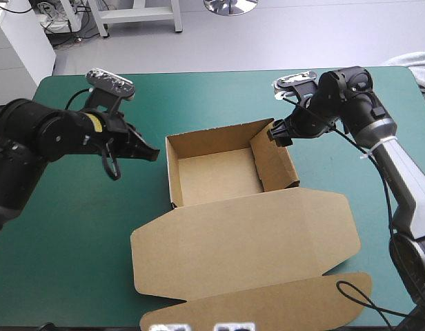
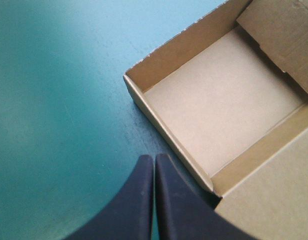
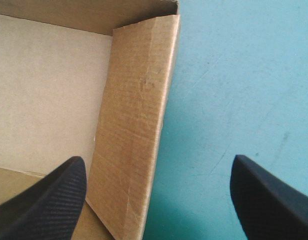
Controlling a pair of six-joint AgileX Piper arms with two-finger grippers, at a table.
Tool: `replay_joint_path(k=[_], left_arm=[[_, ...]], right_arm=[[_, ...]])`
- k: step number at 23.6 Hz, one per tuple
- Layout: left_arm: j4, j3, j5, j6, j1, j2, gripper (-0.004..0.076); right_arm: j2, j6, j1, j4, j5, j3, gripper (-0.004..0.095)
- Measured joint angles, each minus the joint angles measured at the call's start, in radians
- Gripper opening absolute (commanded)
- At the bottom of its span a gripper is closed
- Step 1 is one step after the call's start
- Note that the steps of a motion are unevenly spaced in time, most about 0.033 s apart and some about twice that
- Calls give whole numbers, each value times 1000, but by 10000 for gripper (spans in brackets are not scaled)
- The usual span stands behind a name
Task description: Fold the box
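High view, box (image 1: 219,176): an open brown tray at the middle of the teal-green surface (image 1: 74,234), with its walls raised.
High view, lid (image 1: 247,238): flat on the surface, reaching from the tray's near wall toward the near edge.
High view, left fingers (image 1: 145,149): black, pressed together and holding nothing, pointing at the tray's left wall from just outside it.
High view, right fingers (image 1: 280,131): at the tray's far right corner; how far apart they stand cannot be told here.
Left wrist view, left fingers (image 2: 139,200): met in one pointed arch over the surface (image 2: 59,100), empty.
Left wrist view, box (image 2: 219,105): ahead of the fingers and to one side, its left wall just beside their tip with a thin strip of cover between.
Right wrist view, right fingers (image 3: 49,200): spread wide, pinching nothing.
Right wrist view, box (image 3: 134,125): its right wall lies between the two fingers, one finger over the tray's floor and the other over the bare surface (image 3: 234,90) outside.
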Motion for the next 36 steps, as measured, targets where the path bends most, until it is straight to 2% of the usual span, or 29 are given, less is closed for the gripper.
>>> replay_joint_path(k=[6, 9, 11, 19, 20, 21, 25, 26, 27, 28, 36], left_arm=[[3, 208, 0, 7, 0, -184, -8], [0, 418, 0, 7, 0, -305, -8], [-1, 494, 0, 7, 0, -348, -8], [-1, 668, 0, -8, 0, -462, -8], [-1, 676, 0, -11, 0, -464, -8], [-1, 682, 0, -11, 0, -464, -8], [-1, 686, 0, -11, 0, -464, -8], [-1, 686, 0, -11, 0, -464, -8], [-1, 686, 0, -11, 0, -464, -8], [-1, 686, 0, -11, 0, -464, -8], [-1, 686, 0, -12, 0, -464, -8]], right_arm=[[0, -17, 0, -2, 1, 0, 715], [16, -24, 0, -5, 2, -1, 715], [40, -25, 0, -5, 2, -1, 715], [196, -45, 0, 19, -2, -1, 697], [221, -51, 0, 33, -4, -1, 663], [240, -53, 0, 42, -6, -1, 563], [289, -55, 0, 57, -8, -1, 278], [290, -55, 0, 60, -8, -1, 124], [291, -59, 0, 63, -8, -1, 25], [291, -68, 0, 56, -12, -1, -15], [297, -101, -4, -47, -13, -32, -17]])
